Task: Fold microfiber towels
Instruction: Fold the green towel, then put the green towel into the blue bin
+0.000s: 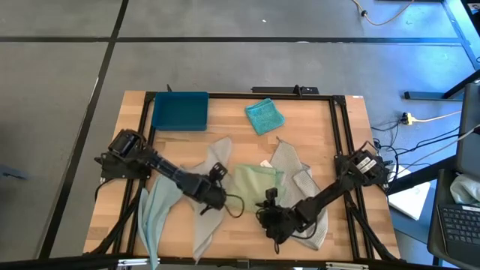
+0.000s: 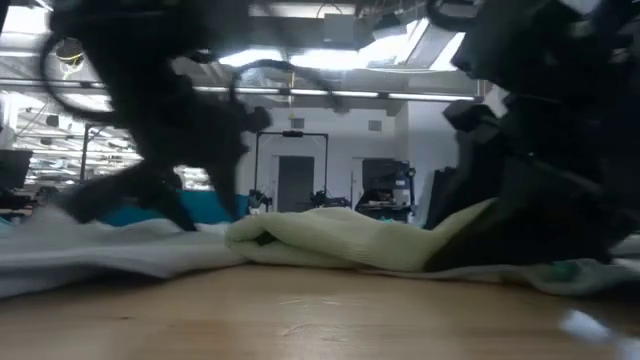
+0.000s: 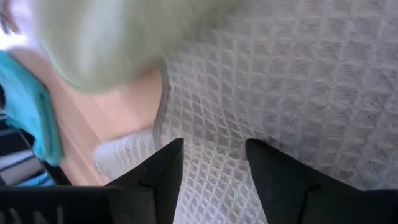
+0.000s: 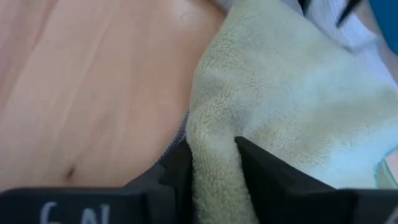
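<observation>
At lower centre the right gripper (image 4: 211, 155) pinches the pale green towel (image 1: 257, 182), the left gripper (image 3: 214, 155) spread over a grey towel (image 3: 298, 87), the blue tray (image 1: 180, 111) and teal towel (image 1: 264, 115) at upper centre.

Bare table (image 1: 300, 120) beyond teal towel (image 1: 264, 115); near half crowded with spread towels (image 1: 217, 187).

Both arms are dark, nearly black, built of slim tubular links joined by chunkier blocks, and each has a bulky housing at its base with small pale labels. A thin black cable loops loose beside the left end effector (image 1: 214, 196). The right end effector (image 4: 213, 163) has flat, matte black, wedge-shaped fingers, and pale lettering marks the body behind them.
</observation>
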Robot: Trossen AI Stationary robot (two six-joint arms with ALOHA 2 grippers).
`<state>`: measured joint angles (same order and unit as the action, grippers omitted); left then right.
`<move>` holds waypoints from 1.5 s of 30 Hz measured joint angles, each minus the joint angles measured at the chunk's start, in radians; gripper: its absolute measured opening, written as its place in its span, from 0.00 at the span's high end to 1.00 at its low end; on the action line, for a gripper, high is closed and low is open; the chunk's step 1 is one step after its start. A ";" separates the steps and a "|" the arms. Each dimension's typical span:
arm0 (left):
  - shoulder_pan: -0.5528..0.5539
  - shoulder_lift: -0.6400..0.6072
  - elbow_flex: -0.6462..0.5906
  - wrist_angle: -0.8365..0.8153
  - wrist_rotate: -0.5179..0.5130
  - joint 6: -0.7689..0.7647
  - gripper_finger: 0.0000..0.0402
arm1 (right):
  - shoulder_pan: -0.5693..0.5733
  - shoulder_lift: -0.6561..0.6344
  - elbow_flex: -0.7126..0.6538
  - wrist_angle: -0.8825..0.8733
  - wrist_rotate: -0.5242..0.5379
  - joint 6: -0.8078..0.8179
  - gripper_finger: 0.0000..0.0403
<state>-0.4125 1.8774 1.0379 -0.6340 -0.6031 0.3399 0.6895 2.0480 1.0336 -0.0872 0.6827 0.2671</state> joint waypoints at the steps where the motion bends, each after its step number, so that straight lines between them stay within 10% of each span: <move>1: -0.018 0.000 0.000 -0.034 -0.005 -0.030 0.57 | 0.010 0.000 0.000 -0.011 0.006 0.016 0.71; 15: -0.179 -0.120 0.040 0.012 -0.198 0.006 0.59 | 0.098 -0.063 0.004 -0.094 0.153 0.102 0.71; 26: 0.041 -0.197 0.040 0.434 0.540 -0.664 0.60 | 0.125 -0.231 0.026 -0.051 0.204 0.146 0.71; 33: 0.147 -0.187 -0.030 0.481 0.676 -1.050 0.57 | 0.161 -0.257 0.026 -0.102 0.340 0.067 0.71; 38: 0.199 -0.187 -0.180 0.817 0.814 -1.354 0.52 | 0.157 -0.261 0.019 -0.212 0.373 0.102 0.71; 45: 0.256 -0.186 -0.308 0.881 0.795 -1.524 0.47 | 0.151 -0.261 -0.057 -0.298 0.416 0.252 0.71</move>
<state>-0.1570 1.6910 0.7301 0.2475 0.1924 -1.1840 0.8403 1.7866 0.9763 -0.3850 1.0984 0.5195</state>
